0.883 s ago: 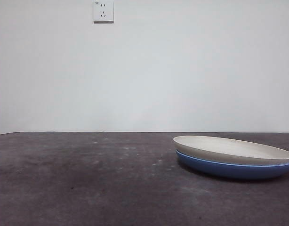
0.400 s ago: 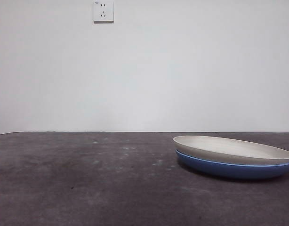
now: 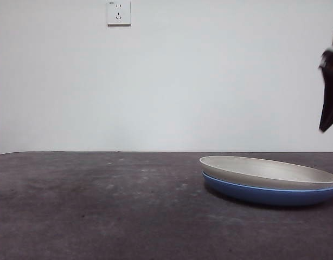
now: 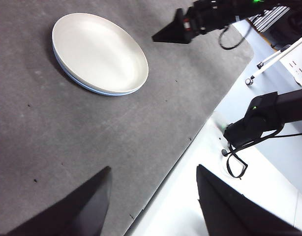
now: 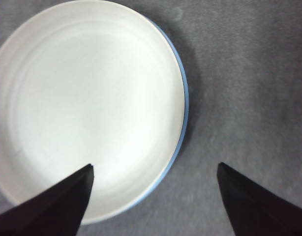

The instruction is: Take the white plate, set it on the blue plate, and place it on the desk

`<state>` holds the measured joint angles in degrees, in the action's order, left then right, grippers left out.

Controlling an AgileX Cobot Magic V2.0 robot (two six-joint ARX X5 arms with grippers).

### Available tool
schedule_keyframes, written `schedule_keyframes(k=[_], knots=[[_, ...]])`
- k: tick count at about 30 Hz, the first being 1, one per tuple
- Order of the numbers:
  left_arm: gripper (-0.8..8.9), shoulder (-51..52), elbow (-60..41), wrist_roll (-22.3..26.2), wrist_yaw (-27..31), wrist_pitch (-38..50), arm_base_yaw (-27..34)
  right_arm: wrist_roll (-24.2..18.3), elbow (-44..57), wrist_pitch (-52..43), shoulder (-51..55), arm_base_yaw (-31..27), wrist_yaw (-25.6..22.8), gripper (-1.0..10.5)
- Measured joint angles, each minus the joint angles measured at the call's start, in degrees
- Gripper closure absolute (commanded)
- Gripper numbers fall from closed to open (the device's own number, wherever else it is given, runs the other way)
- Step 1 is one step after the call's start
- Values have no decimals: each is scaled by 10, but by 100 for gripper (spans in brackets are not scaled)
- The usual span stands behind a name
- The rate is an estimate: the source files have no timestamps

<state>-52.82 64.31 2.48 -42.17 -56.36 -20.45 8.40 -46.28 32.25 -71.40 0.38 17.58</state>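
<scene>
Your right gripper [image 5: 153, 196], jaws spread, hangs above the white plate [image 5: 87, 105], whose rim sits at 11 o'clock, nearer than the left gripper [image 4: 153, 196].

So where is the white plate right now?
The white plate sits nested on the blue plate at the front view's right, on the desk, with the open right gripper above it.

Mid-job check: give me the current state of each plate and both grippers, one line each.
white plate: upright, nested on the blue plate, not gripped.
blue plate: on the desk, under the white plate.
right gripper: open, empty, above the stack's edge.
left gripper: open, empty, away from the plates.
</scene>
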Motion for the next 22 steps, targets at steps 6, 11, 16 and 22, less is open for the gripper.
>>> schedule_keyframes(k=[6, 11, 16, 22], knots=[[534, 0, 0, 0, 0, 0, 0, 0, 0, -56, -83, 0, 2, 612], [534, 0, 0, 0, 0, 0, 0, 0, 0, -85, -125, 0, 3, 634], [534, 0, 0, 0, 0, 0, 0, 0, 0, -102, -146, 0, 3, 733], [534, 0, 0, 0, 0, 5, 0, 0, 0, -114, -159, 0, 3, 808]])
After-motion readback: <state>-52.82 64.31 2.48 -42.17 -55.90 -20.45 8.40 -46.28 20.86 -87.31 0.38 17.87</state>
